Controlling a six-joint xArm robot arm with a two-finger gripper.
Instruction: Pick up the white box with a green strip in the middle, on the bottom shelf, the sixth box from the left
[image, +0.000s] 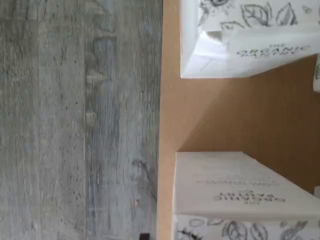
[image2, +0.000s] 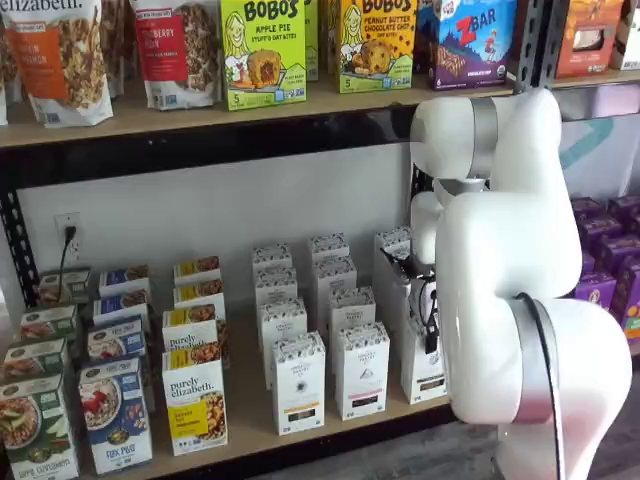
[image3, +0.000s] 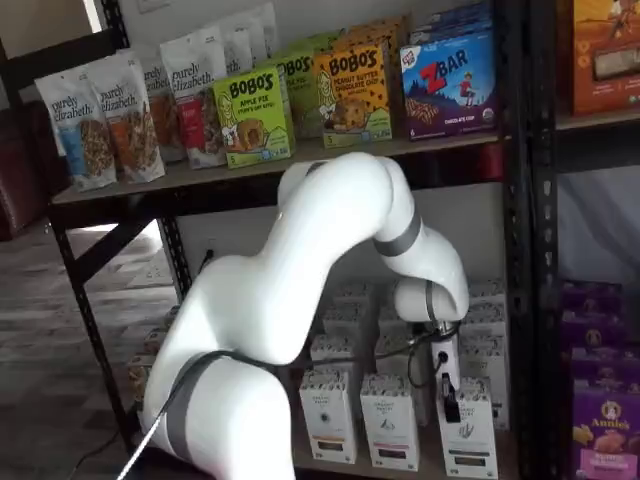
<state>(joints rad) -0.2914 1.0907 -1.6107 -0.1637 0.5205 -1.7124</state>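
The white box with a green strip (image2: 428, 374) stands at the front of the bottom shelf (image2: 250, 428), right of two like white cartons, and the arm hides part of it. It also shows in a shelf view (image3: 470, 432). My gripper (image3: 450, 400) hangs at this box's top left corner, and it shows in both shelf views (image2: 430, 328). Only a dark finger seen side-on shows, so I cannot tell whether it is open or closed. The wrist view shows the shelf board (image: 172, 115) with two white cartons (image: 240, 45) and a gap between them.
Like white cartons (image2: 298, 384) (image2: 362, 370) stand in rows behind and to the left. Purely elizabeth boxes (image2: 195, 400) and coloured boxes (image2: 115, 415) fill the left end. The upper shelf (image2: 300, 105) bears Bobo's boxes. Purple boxes (image3: 600, 420) stand in the rack to the right.
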